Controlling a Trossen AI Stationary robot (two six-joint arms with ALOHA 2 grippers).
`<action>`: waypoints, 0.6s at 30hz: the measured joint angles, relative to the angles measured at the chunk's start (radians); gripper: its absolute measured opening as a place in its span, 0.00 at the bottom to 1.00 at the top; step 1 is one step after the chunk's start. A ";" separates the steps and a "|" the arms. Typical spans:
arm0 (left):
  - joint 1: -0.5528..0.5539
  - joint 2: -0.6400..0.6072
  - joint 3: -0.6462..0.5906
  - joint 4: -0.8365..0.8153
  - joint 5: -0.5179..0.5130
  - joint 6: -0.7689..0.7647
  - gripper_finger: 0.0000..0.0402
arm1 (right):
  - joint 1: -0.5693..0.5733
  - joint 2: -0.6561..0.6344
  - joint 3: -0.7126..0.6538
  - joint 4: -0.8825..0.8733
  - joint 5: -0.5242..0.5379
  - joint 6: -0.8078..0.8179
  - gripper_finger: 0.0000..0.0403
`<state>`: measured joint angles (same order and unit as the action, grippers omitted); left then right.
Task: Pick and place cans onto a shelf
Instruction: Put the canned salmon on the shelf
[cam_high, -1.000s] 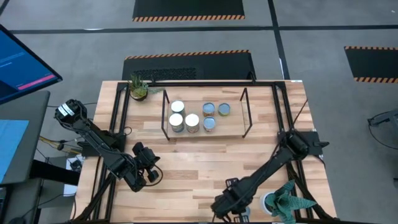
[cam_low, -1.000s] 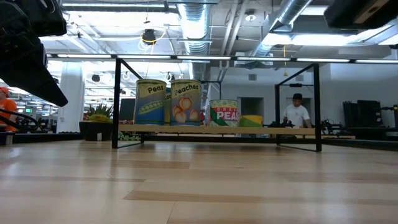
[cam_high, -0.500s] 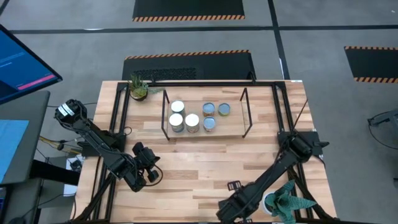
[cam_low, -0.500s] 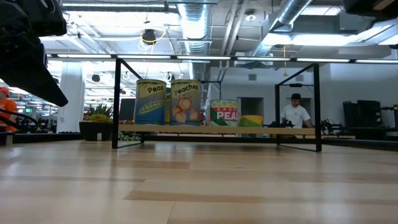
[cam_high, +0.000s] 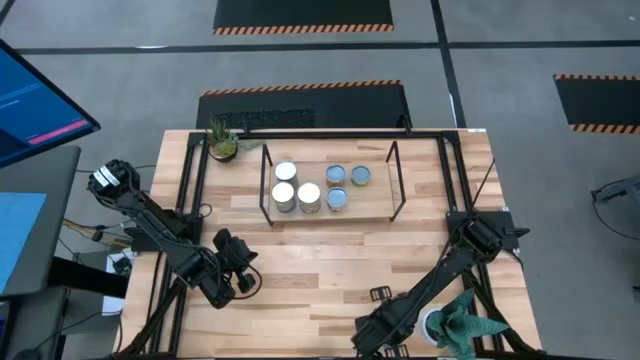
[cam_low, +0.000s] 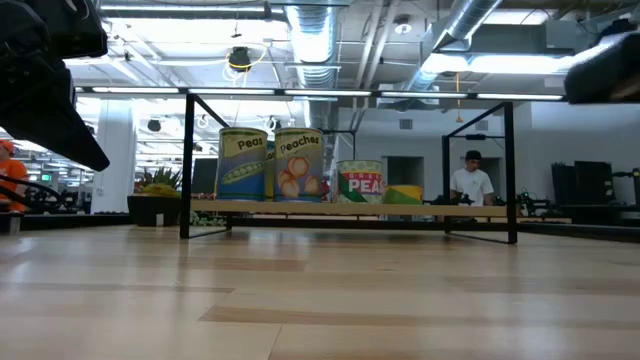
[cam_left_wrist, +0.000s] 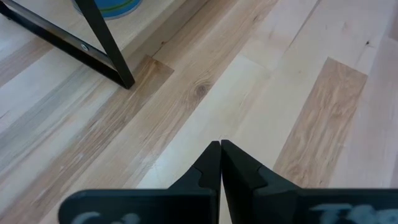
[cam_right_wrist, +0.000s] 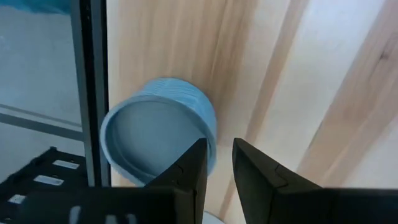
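At the table's 5 o'clock edge, the right gripper (cam_high: 372, 340) hangs low over the wood, its fingers (cam_right_wrist: 186, 168) slightly parted with nothing between them. In the right wrist view a loose can (cam_right_wrist: 155, 134), pale blue with a ribbed side, sits just past the fingertips and off to one side of their line, close against a bar of the black frame (cam_right_wrist: 93, 74) that edges the table. Its round face is turned towards the camera, so its long axis seems to run roughly along the fingers' reach, though I cannot tell whether it stands upright or is tipped over. By my reading the gap between the fingers is narrower than the can, so they would have to spread and shift sideways before closing on it.

From above, this can is hidden under the right arm, and only the potted plant (cam_high: 458, 322) shows beside it. The left gripper (cam_high: 240, 280) waits near 8 o'clock, its fingers (cam_left_wrist: 211, 165) pressed together and empty, far from that can. The right arm is clearly the nearer one.

The shelf (cam_high: 380, 205) stands at 12 o'clock, well apart from both grippers, with six cans (cam_high: 309, 195) already on its board, clustered towards its 9 o'clock half. Its 3 o'clock end is bare.
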<state>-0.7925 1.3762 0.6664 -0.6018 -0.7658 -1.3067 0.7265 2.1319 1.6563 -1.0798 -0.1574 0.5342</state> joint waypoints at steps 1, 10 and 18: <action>0.000 0.000 0.000 0.000 0.000 0.000 0.00 | 0.001 0.000 -0.009 0.009 -0.001 0.005 0.25; 0.000 0.000 0.000 0.009 0.000 0.003 0.00 | 0.003 -0.004 -0.066 0.082 -0.002 0.093 0.24; 0.000 0.000 0.000 0.013 0.000 0.005 0.00 | -0.021 -0.003 -0.066 0.057 -0.004 0.061 0.03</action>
<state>-0.7925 1.3762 0.6662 -0.5884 -0.7662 -1.3018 0.7059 2.1288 1.5898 -1.0232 -0.1618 0.5950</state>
